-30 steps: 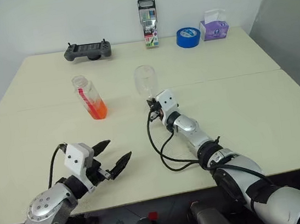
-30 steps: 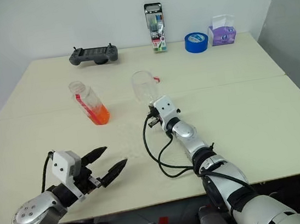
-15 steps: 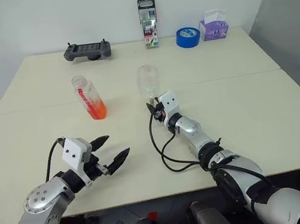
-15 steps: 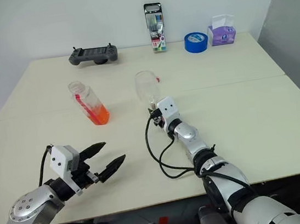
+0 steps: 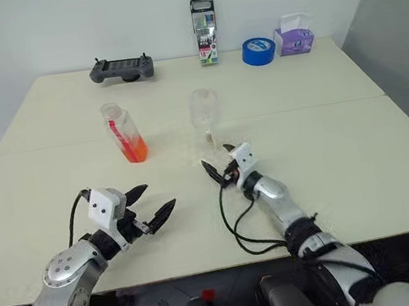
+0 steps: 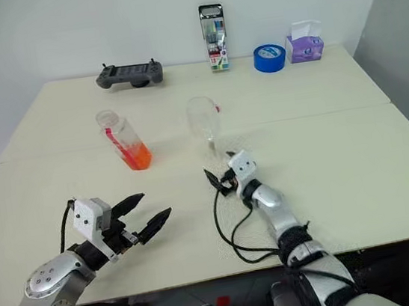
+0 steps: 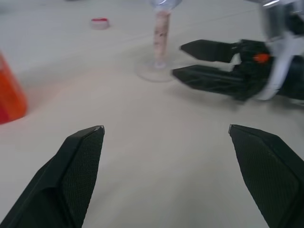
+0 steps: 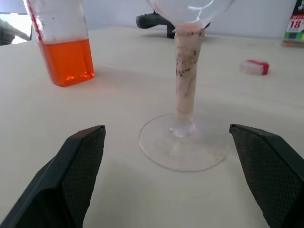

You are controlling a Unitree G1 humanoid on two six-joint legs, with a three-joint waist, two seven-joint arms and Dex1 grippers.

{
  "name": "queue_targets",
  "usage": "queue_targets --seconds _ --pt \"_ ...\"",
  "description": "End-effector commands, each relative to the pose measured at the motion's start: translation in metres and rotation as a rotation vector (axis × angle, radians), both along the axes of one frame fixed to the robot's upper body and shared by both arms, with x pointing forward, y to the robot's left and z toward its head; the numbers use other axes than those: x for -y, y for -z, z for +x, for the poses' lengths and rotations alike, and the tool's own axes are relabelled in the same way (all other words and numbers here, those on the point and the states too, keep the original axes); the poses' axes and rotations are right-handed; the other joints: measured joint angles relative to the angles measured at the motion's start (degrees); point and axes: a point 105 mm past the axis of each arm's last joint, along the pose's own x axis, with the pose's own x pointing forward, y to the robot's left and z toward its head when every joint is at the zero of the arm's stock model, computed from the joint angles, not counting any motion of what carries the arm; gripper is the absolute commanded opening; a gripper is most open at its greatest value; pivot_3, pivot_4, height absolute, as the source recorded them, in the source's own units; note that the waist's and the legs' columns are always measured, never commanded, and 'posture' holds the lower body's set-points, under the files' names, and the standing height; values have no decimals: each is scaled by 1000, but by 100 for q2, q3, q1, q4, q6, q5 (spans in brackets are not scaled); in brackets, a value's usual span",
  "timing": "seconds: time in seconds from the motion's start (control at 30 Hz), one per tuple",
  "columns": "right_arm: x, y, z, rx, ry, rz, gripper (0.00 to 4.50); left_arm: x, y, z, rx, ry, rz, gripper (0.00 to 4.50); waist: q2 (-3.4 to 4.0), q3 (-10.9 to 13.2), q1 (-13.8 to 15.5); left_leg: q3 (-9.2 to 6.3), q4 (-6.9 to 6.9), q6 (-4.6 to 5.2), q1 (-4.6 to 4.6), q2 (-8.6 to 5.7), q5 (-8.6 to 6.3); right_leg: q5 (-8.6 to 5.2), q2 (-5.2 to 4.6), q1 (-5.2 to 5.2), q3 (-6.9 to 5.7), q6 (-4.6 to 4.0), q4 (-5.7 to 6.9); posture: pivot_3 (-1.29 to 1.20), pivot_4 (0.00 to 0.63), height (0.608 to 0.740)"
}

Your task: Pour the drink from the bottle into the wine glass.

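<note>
1 bottle (image 5: 123,133), 1 wine glass (image 5: 204,112) — both grippers, left (image 5: 151,208) and right (image 5: 217,165), spread apart, empty.

You can read only one thing: the number "18" in white on red, on the corner of the upright pack (image 8: 295,24) at the counter's (image 5: 324,145) far edge. Its other print is too small.

Both arms are silver-grey metal with rounded joint housings and darker black bands near the elbows. Each wrist carries a small white boxy block, a looping black cable running back from it. The left gripper (image 5: 149,205) and right gripper (image 5: 216,164) have pointed, textured black fingers.
</note>
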Motion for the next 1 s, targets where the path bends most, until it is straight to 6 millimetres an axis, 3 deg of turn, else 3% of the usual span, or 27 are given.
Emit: queue_targets --seconds 0.03,0.1,0.2,0.33,0.47,0.57,0.73,1.0 --pt "29 -36 -19 87 -23 -26 4457 -14 -7 8 74 -96 26 4500 1 1 34 1 2 0 0 -1 0 0 -1 -1 5 1 0 0 150 740" --pt "51 -58 -40 108 -59 -66 4457 -21 -6 16 107 -170 37 4500 4 3 61 4 9 0 -3 -4 0 -16 -3 -1 14 28 -4 0 150 740" --pt "65 -79 -67 88 -140 -117 4457 -28 -8 30 146 -257 33 4500 1 1 76 9 10 0 4 -5 0 -20 0 1 16 35 -3 0 150 740" --pt "63 -97 -115 -20 -359 -177 4457 -27 -12 55 194 -343 19 4500 -13 -7 96 11 6 1 3 -1 0 -24 17 4 4 41 -3 0 150 740" --pt "58 -107 -138 -93 -452 -182 4457 -28 -14 70 220 -388 6 4500 -17 -9 88 15 8 1 3 1 -1 -24 41 7 4 41 -3 0 150 740" --pt "54 -114 -143 -99 -471 -188 4457 -23 -18 76 238 -374 1 4500 -18 -9 95 15 9 1 0 1 -1 -24 47 6 3 41 -3 0 150 740" --pt "51 -125 -135 -82 -437 -169 4457 -21 -25 86 253 -358 -5 4500 -21 -10 129 16 12 1 -3 1 -1 -24 47 5 3 41 -4 0 150 740" --pt "52 -126 -126 -64 -394 -180 4457 -19 -32 101 259 -339 -6 4500 -21 -10 169 15 13 1 -14 2 0 -24 46 1 1 41 -8 0 150 740"
